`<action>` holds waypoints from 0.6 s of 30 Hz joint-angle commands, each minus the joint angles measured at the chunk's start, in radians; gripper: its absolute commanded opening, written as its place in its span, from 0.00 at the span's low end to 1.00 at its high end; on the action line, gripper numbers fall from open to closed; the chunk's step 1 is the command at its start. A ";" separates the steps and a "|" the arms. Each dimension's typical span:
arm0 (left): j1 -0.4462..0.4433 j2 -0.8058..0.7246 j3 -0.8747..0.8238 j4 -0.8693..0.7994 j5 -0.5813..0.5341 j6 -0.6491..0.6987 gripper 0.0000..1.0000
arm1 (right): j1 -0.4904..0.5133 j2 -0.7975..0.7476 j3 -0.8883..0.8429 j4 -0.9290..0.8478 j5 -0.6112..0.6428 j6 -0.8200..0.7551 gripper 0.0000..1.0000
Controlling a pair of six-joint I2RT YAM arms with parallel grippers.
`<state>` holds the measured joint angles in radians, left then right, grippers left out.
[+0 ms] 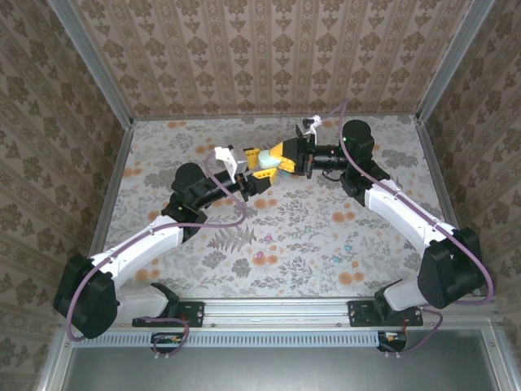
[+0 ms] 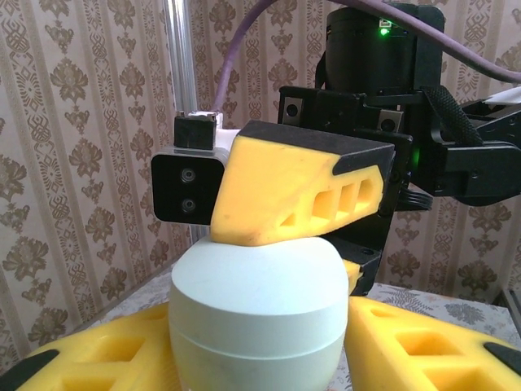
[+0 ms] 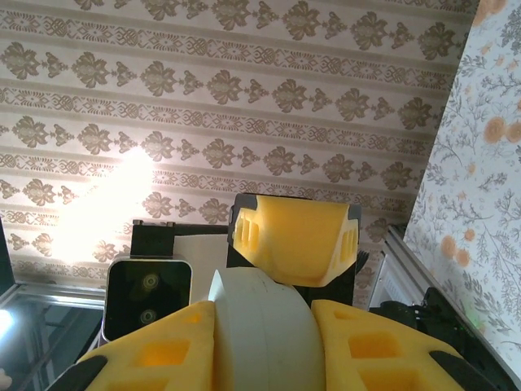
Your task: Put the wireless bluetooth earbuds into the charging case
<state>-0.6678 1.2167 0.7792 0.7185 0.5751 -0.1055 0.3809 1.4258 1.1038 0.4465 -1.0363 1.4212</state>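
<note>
1. Enclosing the scene, walls (image 1: 269, 57) papered in a brown damask pattern rise on the left, far and right sides of the top view.
2. The table (image 1: 326, 244) lies under a pale cloth printed with flowers and leaves and takes up the middle of that frame.
3. The left arm (image 1: 146, 244) reaches from the lower left corner up toward the upper centre. The right arm (image 1: 407, 212) comes from the lower right and bends back leftward to meet it there.
4. The left gripper (image 1: 259, 164) and the right gripper (image 1: 274, 160) come together nose to nose in the upper centre of the top view, raised above the cloth.
5. In the left wrist view the left gripper (image 2: 260, 350) has its yellow fingers (image 2: 106, 358) on either side of the charging case (image 2: 256, 301) at the bottom of the frame, not clamped on it. A yellow finger of the right gripper (image 2: 293, 191) lies flat on top of the case in the frame's centre.
6. In the right wrist view the right gripper (image 3: 264, 342) squeezes the case (image 3: 260, 318) between its two yellow fingers (image 3: 163, 350) at the bottom centre.
7. The charging case is a rounded, whitish pebble held in the air by the right gripper. A thin seam runs around it low down, and its inside is hidden, so I cannot tell where the earbuds are.
</note>
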 commanded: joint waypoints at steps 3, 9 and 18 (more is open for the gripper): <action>-0.007 0.005 0.036 0.038 0.023 -0.018 0.48 | 0.008 -0.020 -0.014 0.039 0.022 0.007 0.11; -0.006 0.006 0.035 0.040 0.025 -0.022 0.48 | 0.010 -0.019 -0.014 0.043 0.026 0.005 0.11; -0.007 0.016 0.037 0.048 0.026 -0.033 0.51 | 0.013 -0.018 -0.016 0.047 0.027 0.003 0.11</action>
<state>-0.6670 1.2228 0.7818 0.7273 0.5755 -0.1200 0.3862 1.4258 1.1019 0.4610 -1.0275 1.4208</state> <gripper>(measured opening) 0.506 0.294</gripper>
